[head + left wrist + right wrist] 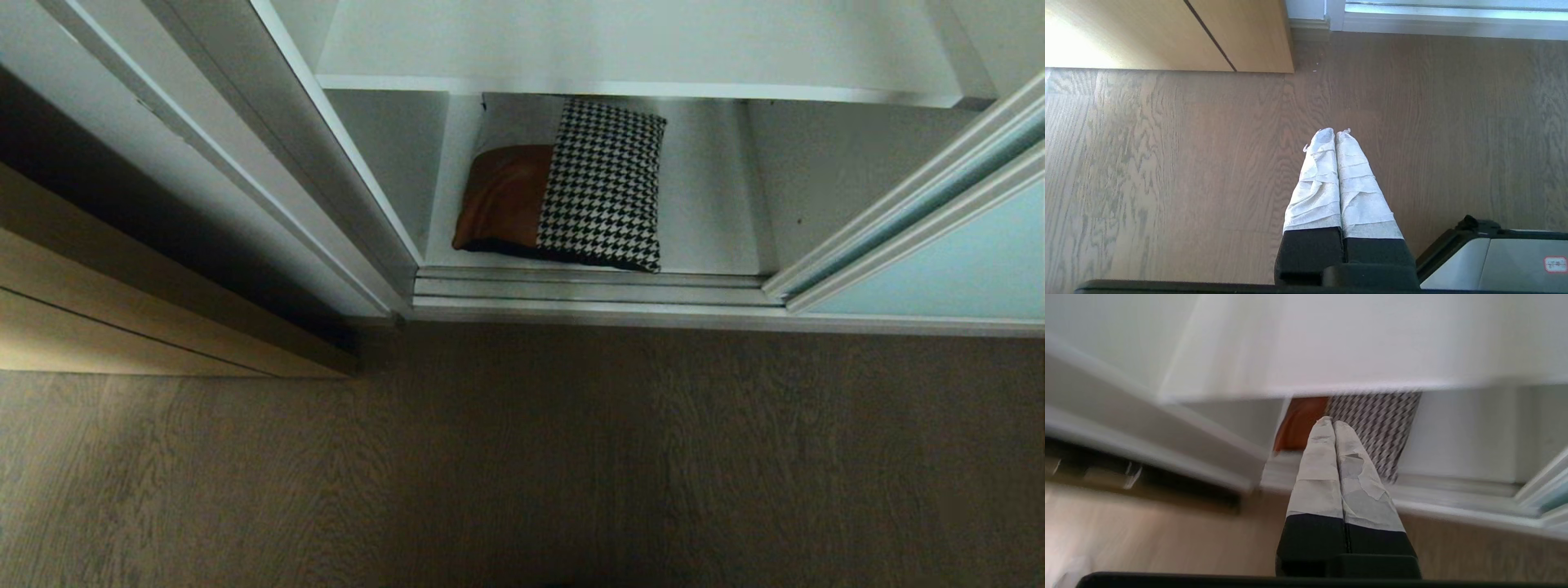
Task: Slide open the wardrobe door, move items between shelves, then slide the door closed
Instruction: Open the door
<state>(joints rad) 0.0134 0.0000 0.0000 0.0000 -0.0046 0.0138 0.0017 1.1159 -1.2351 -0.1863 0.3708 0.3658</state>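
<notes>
Landmark: the bottom door track of the wardrobe.

1. Wood-grain floor, on the near side of the track. Left end effector hangs over it, pointing down, wrapped fingers pressed together, holding nothing. A light-brown wooden cabinet stands beyond its tips.
2. Right end effector, on the near side of the track, aimed over it toward the cushion; fingers pressed together, empty. Neither arm appears in the head view.
3. Sliding wardrobe door, aqua glass, standing aside at the track's right end; opening exposed.
4. Cushion, houndstooth, tan leather and white, lying flat on the lowest shelf just beyond the track.
5. Upper shelf, above and beyond the cushion; bare where visible.

Status, judged: door opening done; cushion probably still to be lifted to another shelf; door closing remains.
</notes>
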